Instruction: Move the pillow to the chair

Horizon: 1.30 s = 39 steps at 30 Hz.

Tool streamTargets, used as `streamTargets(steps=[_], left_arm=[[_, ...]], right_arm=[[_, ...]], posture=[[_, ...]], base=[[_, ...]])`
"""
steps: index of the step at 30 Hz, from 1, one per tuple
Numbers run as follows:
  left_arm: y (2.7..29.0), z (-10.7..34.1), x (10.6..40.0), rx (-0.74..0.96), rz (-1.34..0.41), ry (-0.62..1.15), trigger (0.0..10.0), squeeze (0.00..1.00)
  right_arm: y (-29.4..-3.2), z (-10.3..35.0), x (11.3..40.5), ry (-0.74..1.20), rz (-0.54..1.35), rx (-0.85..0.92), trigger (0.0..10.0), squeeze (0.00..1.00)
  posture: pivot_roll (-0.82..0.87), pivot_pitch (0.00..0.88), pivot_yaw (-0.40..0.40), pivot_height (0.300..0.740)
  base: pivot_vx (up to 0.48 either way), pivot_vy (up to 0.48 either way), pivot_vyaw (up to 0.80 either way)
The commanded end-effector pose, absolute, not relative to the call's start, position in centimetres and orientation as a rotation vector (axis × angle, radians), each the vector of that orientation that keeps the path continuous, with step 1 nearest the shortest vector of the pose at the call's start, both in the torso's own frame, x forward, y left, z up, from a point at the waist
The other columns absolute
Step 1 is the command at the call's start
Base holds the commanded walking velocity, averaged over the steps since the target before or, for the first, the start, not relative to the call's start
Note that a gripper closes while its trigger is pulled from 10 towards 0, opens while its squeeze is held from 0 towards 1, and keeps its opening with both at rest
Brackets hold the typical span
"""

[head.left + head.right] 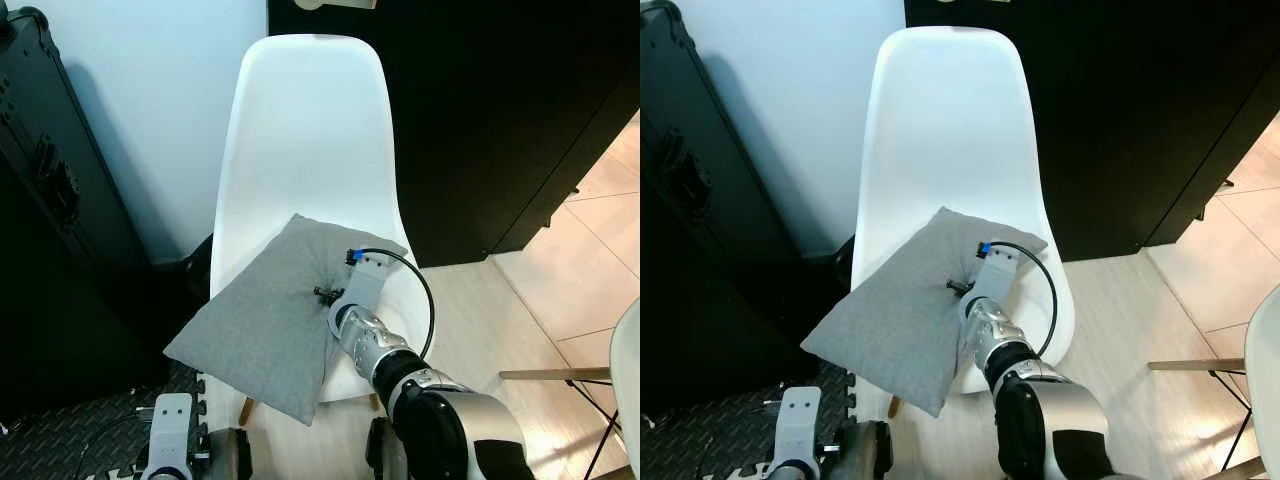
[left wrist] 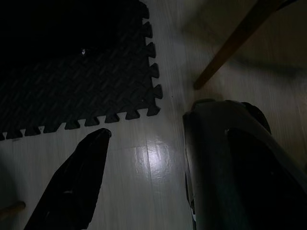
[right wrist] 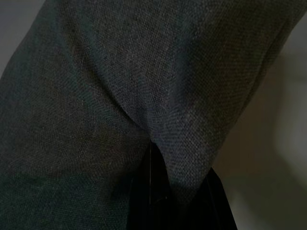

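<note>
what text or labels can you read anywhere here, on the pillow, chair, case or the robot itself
None: there is no legible text in these views.
The grey pillow is plain fabric, pinched in the right hand.
The white chair carries no mark.
The black case has latches, no legible label.
The blue part on the right wrist is too small to tell whether it carries text.
The left hand hangs over the floor, unmarked.

Grey fabric pillow (image 1: pixel 270 320) – held pinched in right hand at white chair (image 1: pixel 305 140) seat, two corners sticking out past the seat, one at the left and one at the front.

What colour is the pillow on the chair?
Plain grey woven fabric, no pattern; the pillow shows best in the left eye view.
</note>
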<state>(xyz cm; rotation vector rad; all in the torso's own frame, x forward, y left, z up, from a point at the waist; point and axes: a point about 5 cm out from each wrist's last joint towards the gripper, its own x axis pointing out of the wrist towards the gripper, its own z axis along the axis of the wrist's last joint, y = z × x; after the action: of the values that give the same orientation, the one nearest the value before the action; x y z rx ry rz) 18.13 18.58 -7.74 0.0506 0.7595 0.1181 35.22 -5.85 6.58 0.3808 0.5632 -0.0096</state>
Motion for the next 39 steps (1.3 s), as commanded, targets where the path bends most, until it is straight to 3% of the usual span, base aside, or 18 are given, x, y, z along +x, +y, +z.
streamTargets(steps=[1,2,8,15,24,29,33,39], left_arm=[[17.1,-9.9,14.2,0.047,0.053,0.940,10.0,0.00],[17.1,-9.9,14.3,0.047,0.052,0.940,10.0,0.00],[17.1,-9.8,14.4,0.052,0.047,0.941,10.0,0.00],[17.2,-9.8,14.6,0.055,0.049,0.941,10.0,0.00],[17.4,-9.7,14.8,0.050,0.070,0.936,10.0,0.00],[17.5,-9.7,14.8,0.048,0.075,0.934,10.0,0.00],[17.6,-9.7,14.8,0.046,0.078,0.934,10.0,0.00],[17.7,-9.7,14.9,0.048,0.076,0.937,10.0,0.00]], right_arm=[[-3.0,5.8,33.9,0.609,0.075,0.388,10.0,0.27],[-2.4,5.6,33.5,0.621,0.113,0.392,10.0,0.98],[-1.0,6.0,33.3,0.594,0.249,0.452,10.0,1.00],[-1.3,7.2,34.2,0.541,0.309,0.502,10.0,1.00],[-4.7,7.8,35.6,0.429,0.220,0.322,10.0,1.00],[-6.7,8.3,36.2,0.339,0.197,0.068,10.0,1.00],[-7.4,8.9,36.6,0.279,0.180,-0.029,10.0,1.00],[-7.7,9.4,36.8,0.233,0.206,0.020,10.0,1.00]], posture=[[0.16,0.124,-0.098,0.575],[0.15,0.118,-0.096,0.575],[0.15,0.114,-0.096,0.575],[0.16,0.105,-0.100,0.575],[0.16,0.096,-0.105,0.575],[0.16,0.095,-0.110,0.575],[0.16,0.096,-0.110,0.575],[0.16,0.098,-0.108,0.575]], base=[[0.000,0.000,0.00],[0.000,0.000,0.00],[0.000,0.000,0.00],[0.000,0.000,0.00],[0.000,0.000,0.00],[0.000,0.000,0.00],[0.000,0.000,0.00],[0.000,0.000,0.00]])
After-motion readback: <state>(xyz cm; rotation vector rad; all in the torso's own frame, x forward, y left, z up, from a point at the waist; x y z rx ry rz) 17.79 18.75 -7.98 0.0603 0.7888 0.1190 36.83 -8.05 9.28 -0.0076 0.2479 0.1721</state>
